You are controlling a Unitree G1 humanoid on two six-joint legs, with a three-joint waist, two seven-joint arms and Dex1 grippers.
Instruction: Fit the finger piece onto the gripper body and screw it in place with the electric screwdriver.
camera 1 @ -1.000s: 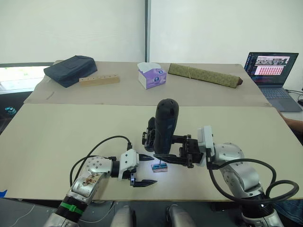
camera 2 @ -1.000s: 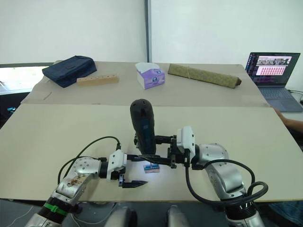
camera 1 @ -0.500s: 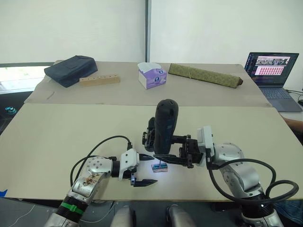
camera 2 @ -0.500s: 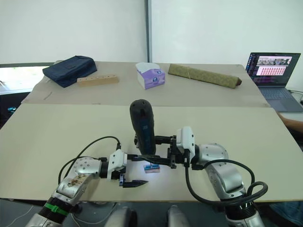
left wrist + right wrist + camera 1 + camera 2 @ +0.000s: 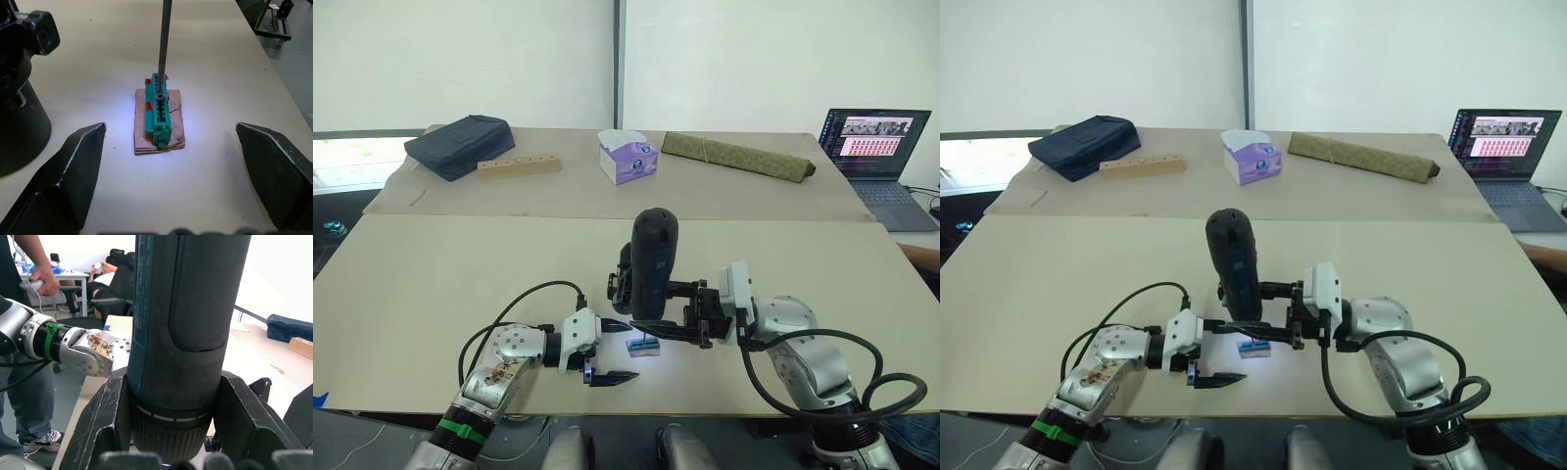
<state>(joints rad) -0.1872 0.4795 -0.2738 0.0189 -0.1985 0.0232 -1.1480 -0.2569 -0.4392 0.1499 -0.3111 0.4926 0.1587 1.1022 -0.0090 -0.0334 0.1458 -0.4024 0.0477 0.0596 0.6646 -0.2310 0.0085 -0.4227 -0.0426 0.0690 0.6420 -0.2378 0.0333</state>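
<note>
My right gripper [image 5: 658, 327] is shut on the electric screwdriver [image 5: 651, 259], a thick black cylinder held upright with its rounded end up. Its thin metal bit [image 5: 164, 44] points down into a small green block [image 5: 160, 115] on a brown card. The gripper body [image 5: 624, 281] stands to the right of the screwdriver; its round black base [image 5: 19, 107] also shows in the left wrist view. My left gripper [image 5: 622, 351] is open, its fingers spread either side of the green block without touching it. The finger piece is out of view.
On the far table lie a navy bag [image 5: 458, 145], a wooden bar with holes [image 5: 519, 166], a tissue box [image 5: 628, 157] and an olive rolled bundle [image 5: 736, 155]. A laptop [image 5: 876, 162] sits at the far right. A person [image 5: 24, 284] stands beyond my left arm.
The top of the screwdriver has leaned slightly to the left. The left gripper and the green block have stayed put.
</note>
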